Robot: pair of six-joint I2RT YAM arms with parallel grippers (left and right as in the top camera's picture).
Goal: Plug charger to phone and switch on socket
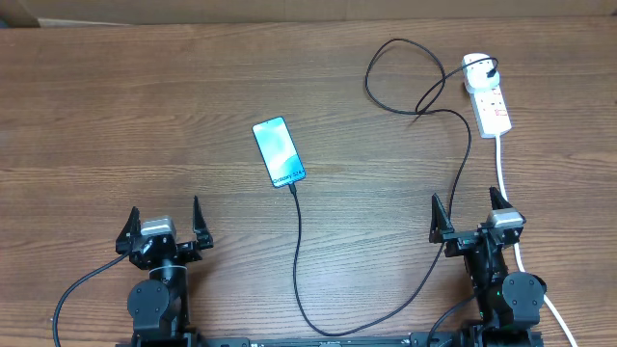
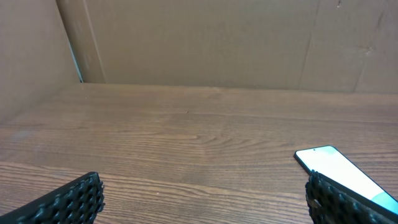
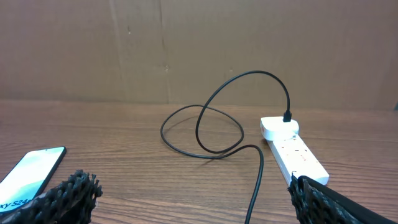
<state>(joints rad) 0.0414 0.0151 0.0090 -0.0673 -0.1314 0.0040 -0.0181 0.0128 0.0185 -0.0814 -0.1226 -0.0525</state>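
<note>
The phone [image 1: 280, 152] lies flat on the wooden table [image 1: 116, 116] just left of centre in the overhead frame, screen up and lit pale blue, turned a little so its top leans toward the upper left. The charger [image 1: 301, 253] runs from the phone's lower edge, where its tip appears to be seated, down toward the bottom of the frame, bends right, climbs along the right side, loops in the upper right and ends at a black plug sitting in the socket [image 1: 486, 93]. The socket is the white strip in the upper right corner, its thick white cord [image 1: 504, 173] trailing straight down past the right arm.

Both arms sit at the bottom edge, well apart from the phone and from the socket. The left end effector [image 1: 162, 227], in the lower left, has its fingers spread wide with nothing between them; in the left wrist view the two dark ridged fingertips [image 2: 68, 200] sit at opposite lower corners, with the phone [image 2: 342, 174] lying at the lower right. The right end effector [image 1: 470, 215], in the lower right, is likewise spread wide and empty. From the right wrist view the charger [image 3: 211, 127] curls in a loop mid-frame, its plug standing in the far end of the socket [image 3: 292, 149], and a corner of the phone [image 3: 31, 171] shows at lower left.
</note>
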